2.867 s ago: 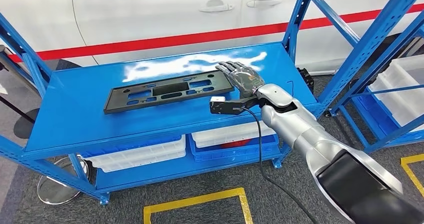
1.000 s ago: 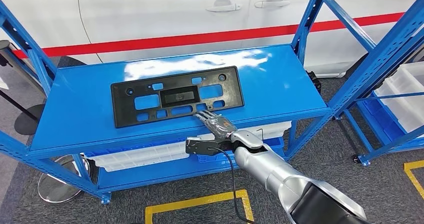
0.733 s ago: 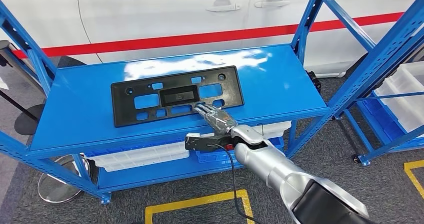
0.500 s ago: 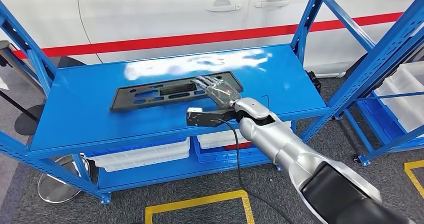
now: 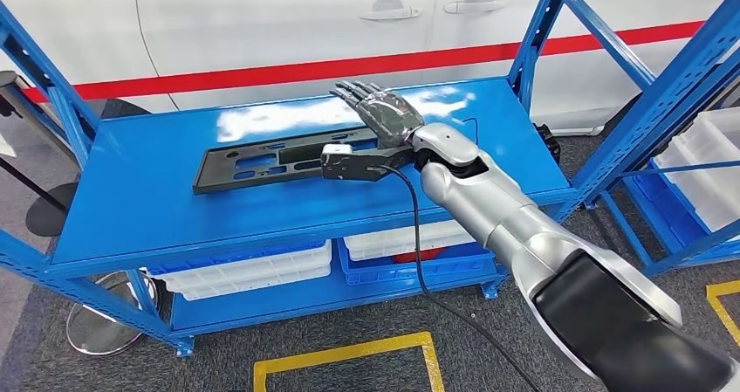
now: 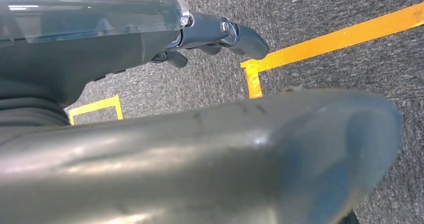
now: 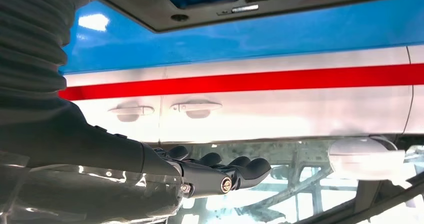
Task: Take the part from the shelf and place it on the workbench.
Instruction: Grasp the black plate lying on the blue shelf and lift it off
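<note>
Our left hand (image 6: pixel 220 37) hangs low over the floor with its fingers stretched open and nothing in them, well away from the work. Our right hand (image 5: pixel 384 113) is raised over the shelf (image 5: pixel 131 209), fingers stretched out and apart, gripping nothing. The part (image 5: pixel 279 158) lies flat on the shelf just below and to the left of that hand, its near right end under the wrist; whether it touches the hand we cannot tell. Its long axis runs away leftward from the hand, across our front. We judge the right hand far the nearer, and it would need to drop onto that right end. Beyond the hand stands a white car (image 5: pixel 288 25).
</note>
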Available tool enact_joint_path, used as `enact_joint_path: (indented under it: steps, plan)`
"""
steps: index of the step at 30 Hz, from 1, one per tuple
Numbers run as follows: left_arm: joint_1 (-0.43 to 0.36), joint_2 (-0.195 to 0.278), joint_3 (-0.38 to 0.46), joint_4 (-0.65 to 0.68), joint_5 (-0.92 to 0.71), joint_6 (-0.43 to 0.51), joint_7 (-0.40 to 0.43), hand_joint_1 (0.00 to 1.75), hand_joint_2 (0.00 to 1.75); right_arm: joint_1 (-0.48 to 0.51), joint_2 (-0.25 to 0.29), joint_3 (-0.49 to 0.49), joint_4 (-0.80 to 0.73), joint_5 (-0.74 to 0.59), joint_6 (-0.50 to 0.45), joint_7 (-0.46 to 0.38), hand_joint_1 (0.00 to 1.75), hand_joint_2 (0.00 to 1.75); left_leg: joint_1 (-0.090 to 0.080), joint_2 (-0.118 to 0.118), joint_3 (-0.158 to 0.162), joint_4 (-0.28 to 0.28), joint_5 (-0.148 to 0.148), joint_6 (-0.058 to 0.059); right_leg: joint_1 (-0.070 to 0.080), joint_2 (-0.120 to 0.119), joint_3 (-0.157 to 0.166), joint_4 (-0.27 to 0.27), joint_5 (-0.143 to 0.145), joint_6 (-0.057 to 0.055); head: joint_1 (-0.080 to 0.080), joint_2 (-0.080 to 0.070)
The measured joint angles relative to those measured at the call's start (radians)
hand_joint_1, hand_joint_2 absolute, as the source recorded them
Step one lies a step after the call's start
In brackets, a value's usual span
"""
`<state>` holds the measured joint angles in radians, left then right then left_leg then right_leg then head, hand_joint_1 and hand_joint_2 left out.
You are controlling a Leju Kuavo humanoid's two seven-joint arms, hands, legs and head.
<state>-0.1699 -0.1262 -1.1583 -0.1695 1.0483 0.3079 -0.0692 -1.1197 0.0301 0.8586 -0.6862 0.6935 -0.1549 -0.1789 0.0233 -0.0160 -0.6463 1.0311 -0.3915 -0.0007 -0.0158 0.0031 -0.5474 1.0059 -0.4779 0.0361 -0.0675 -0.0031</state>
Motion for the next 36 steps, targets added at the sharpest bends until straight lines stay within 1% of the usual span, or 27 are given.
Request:
enact_joint_path:
  steps: [6, 10, 14, 19, 22, 25, 27, 28, 29, 30, 31, 32, 33, 34, 35, 36]
  plan:
    - [0.0, 0.0, 0.0, 0.0, 0.003, -0.002, 0.001, 0.0, 0.0, 0.002, 0.0, 0.002, 0.005, -0.003, -0.003, -0.004, 0.0, 1.75, 0.0, 0.0, 0.0, 0.0, 0.0, 0.0, 0.0, 0.0, 0.0, 0.0, 0.0, 0.0, 0.0, 0.0]
    - [0.001, 0.0, 0.009, 0.0, 0.038, -0.031, -0.008, 0.0, 0.0, 0.019, -0.001, 0.007, 0.012, -0.004, -0.005, -0.016, 0.0, 1.75, 0.0, 0.0, 0.0, 0.0, 0.0, 0.0, 0.0, 0.0, 0.0, 0.0, 0.0, 0.0, 0.0, 0.0]
    - [0.008, 0.0, 0.04, 0.0, 0.09, -0.053, -0.012, 0.0, 0.0, 0.043, -0.009, 0.014, 0.012, -0.007, -0.01, -0.017, 0.0, 1.75, -0.001, 0.0, 0.0, 0.001, -0.001, 0.0, 0.0, 0.0, 0.0, 0.0, 0.0, 0.0, 0.0, 0.0]
    - [0.018, 0.0, 0.098, 0.0, 0.157, -0.066, -0.004, 0.0, 0.0, 0.068, -0.023, 0.018, 0.012, -0.014, -0.012, -0.012, 0.0, 1.75, -0.006, 0.0, 0.0, 0.001, -0.002, 0.001, -0.003, 0.0, 0.0, -0.001, 0.0, 0.001, 0.0, 0.0]
    - [0.023, 0.001, 0.121, 0.0, 0.164, -0.068, -0.002, 0.0, 0.0, 0.078, -0.029, 0.019, 0.011, -0.015, -0.015, -0.011, 0.0, 1.75, -0.011, 0.0, -0.001, 0.003, -0.004, 0.004, -0.007, 0.0, 0.0, -0.002, 0.0, 0.004, 0.0, 0.0]
    - [0.024, 0.001, 0.134, 0.0, 0.165, -0.068, -0.002, 0.0, 0.0, 0.082, -0.032, 0.02, 0.011, -0.015, -0.015, -0.01, 0.0, 1.75, -0.014, 0.0, -0.001, 0.002, -0.007, 0.01, -0.01, 0.0, 0.001, -0.005, -0.001, 0.01, 0.0, 0.0]
    - [0.024, 0.001, 0.139, 0.0, 0.166, -0.068, -0.002, 0.0, 0.0, 0.083, -0.034, 0.02, 0.008, -0.015, -0.015, -0.008, 0.0, 1.75, -0.007, 0.002, 0.008, -0.009, -0.005, 0.017, -0.011, 0.001, 0.002, 0.002, -0.009, 0.015, 0.0, 0.0]
    - [0.024, 0.001, 0.142, 0.0, 0.166, -0.068, -0.002, 0.0, 0.0, 0.083, -0.035, 0.02, 0.007, -0.015, -0.016, -0.006, 0.0, 1.75, -0.003, 0.004, 0.014, -0.016, -0.004, 0.021, -0.011, 0.001, -0.008, 0.027, -0.023, 0.017, 0.0, 0.0]
    - [0.024, 0.001, 0.145, 0.0, 0.166, -0.068, -0.001, 0.0, 0.0, 0.084, -0.037, 0.02, 0.007, -0.015, -0.017, -0.004, 0.0, 1.75, 0.0, 0.006, 0.02, -0.021, -0.003, 0.024, -0.011, 0.0, -0.026, 0.065, -0.044, 0.018, 0.0, 0.0]
    - [0.024, 0.001, 0.148, 0.0, 0.166, -0.067, -0.001, 0.0, 0.0, 0.084, -0.038, 0.02, 0.007, -0.014, -0.017, -0.003, 0.0, 1.75, 0.0, 0.007, 0.023, -0.023, -0.003, 0.025, -0.011, 0.0, -0.052, 0.116, -0.068, 0.019, 0.0, 0.0]
    - [0.024, 0.001, 0.149, 0.0, 0.166, -0.066, -0.001, 0.0, 0.0, 0.086, -0.039, 0.02, 0.007, -0.014, -0.018, -0.001, 0.0, 1.75, 0.0, 0.007, 0.024, -0.023, -0.003, 0.026, -0.012, 0.0, -0.085, 0.174, -0.093, 0.02, 0.0, 0.0]
    - [0.024, 0.001, 0.15, 0.0, 0.166, -0.066, -0.001, 0.0, 0.0, 0.091, -0.04, 0.021, 0.007, -0.014, -0.019, 0.0, 0.0, 1.75, 0.0, 0.008, 0.024, -0.023, -0.004, 0.026, -0.012, 0.0, -0.118, 0.229, -0.11, 0.022, 0.0, 0.0]
    - [0.024, 0.001, 0.151, 0.0, 0.166, -0.066, -0.001, 0.0, 0.0, 0.096, -0.042, 0.021, 0.008, -0.013, -0.019, 0.001, 0.0, 1.75, 0.0, 0.007, 0.024, -0.023, -0.005, 0.025, -0.013, 0.0, -0.147, 0.271, -0.116, 0.022, 0.0, 0.0]
    - [0.025, 0.001, 0.151, 0.0, 0.166, -0.066, -0.001, 0.0, 0.0, 0.102, -0.043, 0.022, 0.008, -0.013, -0.019, 0.003, 0.0, 1.75, 0.0, 0.007, 0.025, -0.022, -0.007, 0.024, -0.014, 0.0, -0.165, 0.286, -0.106, 0.022, 0.0, 0.0]
    - [0.025, 0.001, 0.152, 0.0, 0.166, -0.066, -0.002, 0.0, 0.0, 0.106, -0.045, 0.023, 0.008, -0.012, -0.019, 0.003, 0.0, 1.75, 0.001, 0.006, 0.027, -0.02, -0.01, 0.021, -0.015, -0.001, -0.164, 0.265, -0.077, 0.022, 0.0, 0.0]
    - [0.025, 0.001, 0.152, 0.0, 0.166, -0.066, -0.002, 0.0, 0.0, 0.108, -0.047, 0.024, 0.008, -0.012, -0.019, 0.004, 0.0, 1.75, 0.002, 0.005, 0.03, -0.018, -0.014, 0.017, -0.016, -0.002, -0.144, 0.207, -0.034, 0.02, 0.0, 0.0]
